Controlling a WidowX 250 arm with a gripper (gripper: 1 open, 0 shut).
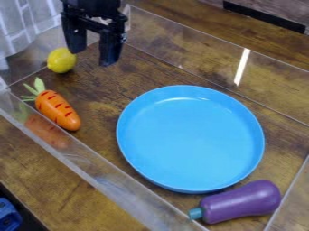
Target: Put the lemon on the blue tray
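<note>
We see the black gripper pointing down with its two fingers spread apart and nothing between them. The yellow lemon sits on the wooden table, just beside the gripper's left finger in the picture. We cannot tell if they touch. The big blue tray is bare and well apart from the lemon. An orange carrot lies near the lemon. A purple eggplant lies by the tray's near edge.
</note>
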